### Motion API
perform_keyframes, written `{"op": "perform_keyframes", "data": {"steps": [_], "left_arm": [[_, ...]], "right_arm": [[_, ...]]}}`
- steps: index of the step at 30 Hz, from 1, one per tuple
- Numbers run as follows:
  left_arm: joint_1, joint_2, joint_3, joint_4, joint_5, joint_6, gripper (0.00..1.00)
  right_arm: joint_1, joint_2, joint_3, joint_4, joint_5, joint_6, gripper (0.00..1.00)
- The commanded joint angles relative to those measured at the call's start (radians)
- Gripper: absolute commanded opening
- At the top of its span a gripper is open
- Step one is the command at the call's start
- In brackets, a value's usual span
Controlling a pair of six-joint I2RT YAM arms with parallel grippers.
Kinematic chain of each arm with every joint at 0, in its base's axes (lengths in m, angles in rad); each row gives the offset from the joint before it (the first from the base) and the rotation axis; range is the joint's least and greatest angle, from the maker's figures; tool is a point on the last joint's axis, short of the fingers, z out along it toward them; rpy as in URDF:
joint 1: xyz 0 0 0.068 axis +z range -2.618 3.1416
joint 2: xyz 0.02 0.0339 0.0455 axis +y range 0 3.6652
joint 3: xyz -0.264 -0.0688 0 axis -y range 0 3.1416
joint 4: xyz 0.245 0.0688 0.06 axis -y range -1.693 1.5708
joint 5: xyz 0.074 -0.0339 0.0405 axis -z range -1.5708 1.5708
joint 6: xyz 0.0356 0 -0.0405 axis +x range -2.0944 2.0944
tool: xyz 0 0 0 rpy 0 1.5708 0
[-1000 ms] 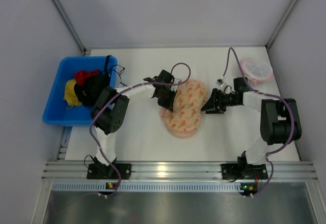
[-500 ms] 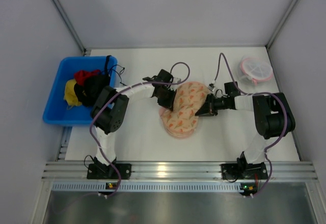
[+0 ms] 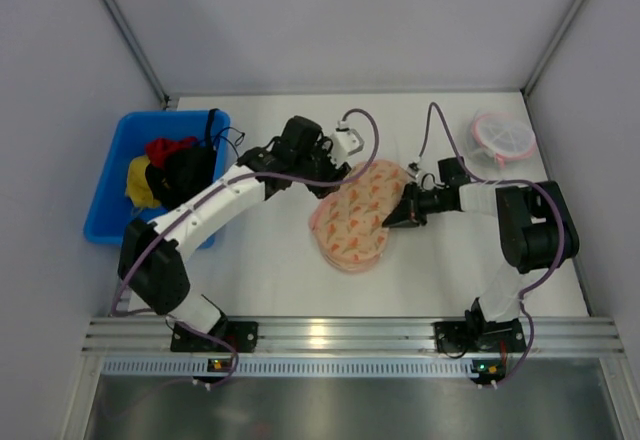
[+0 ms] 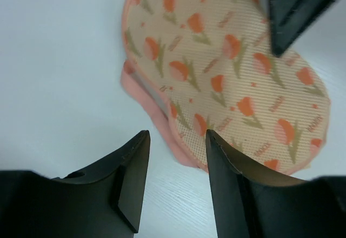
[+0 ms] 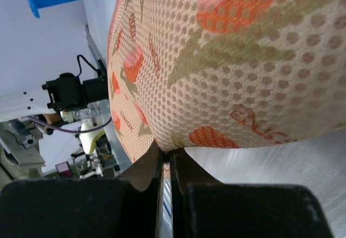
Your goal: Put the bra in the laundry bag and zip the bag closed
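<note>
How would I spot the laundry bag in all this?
In the middle of the white table lies the laundry bag. It is a flat, two-lobed peach pouch with orange flower prints and a pink edge, unlike the small round white mesh item near the far right corner.

- The inside of the laundry bag is hidden from you under its printed top panel.
- Your right wrist view cuts the bag off at the top and right edges.
- At the bag's right rim, what the right gripper pinches is hidden between its fingers.
</note>
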Motion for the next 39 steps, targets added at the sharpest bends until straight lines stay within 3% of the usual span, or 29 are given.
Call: {"op": "perform_keyframes", "data": {"steps": [1, 7, 12, 15, 21, 32, 34, 36, 39], "left_arm": [[-0.128, -0.054, 0.023, -0.106, 0.034, 0.338, 0.51], [-0.485, -0.052, -0.049, -0.161, -0.087, 0.607, 0.49], [-0.680, 0.068, -0.027, -0.160, -0.199, 0.761, 0.49], [-0.743, 0.159, -0.002, -0.161, -0.305, 0.824, 0.49], [-0.776, 0.348, 0.053, -0.161, -0.503, 0.900, 0.47], [-0.742, 0.489, 0.125, -0.160, -0.634, 0.911, 0.46], [-0.727, 0.497, 0.133, -0.161, -0.640, 0.911, 0.41], [-0.713, 0.507, 0.142, -0.161, -0.634, 0.905, 0.28], [-0.708, 0.495, 0.130, -0.163, -0.606, 0.905, 0.17]], "right_arm": [[0.029, -0.019, 0.044, -0.014, -0.001, -0.012, 0.00], [0.055, -0.012, 0.050, -0.010, 0.000, 0.005, 0.00], [0.058, -0.012, 0.053, -0.014, 0.011, 0.011, 0.00], [0.061, -0.018, 0.049, -0.014, 0.014, 0.013, 0.00], [0.061, -0.009, 0.049, -0.017, 0.017, 0.011, 0.00], [0.061, -0.013, 0.044, -0.050, 0.040, -0.024, 0.00], [0.061, -0.013, 0.047, -0.060, 0.046, -0.033, 0.00], [0.061, -0.012, 0.052, -0.068, 0.051, -0.040, 0.00], [0.061, -0.010, 0.061, -0.077, 0.057, -0.046, 0.00]]}}
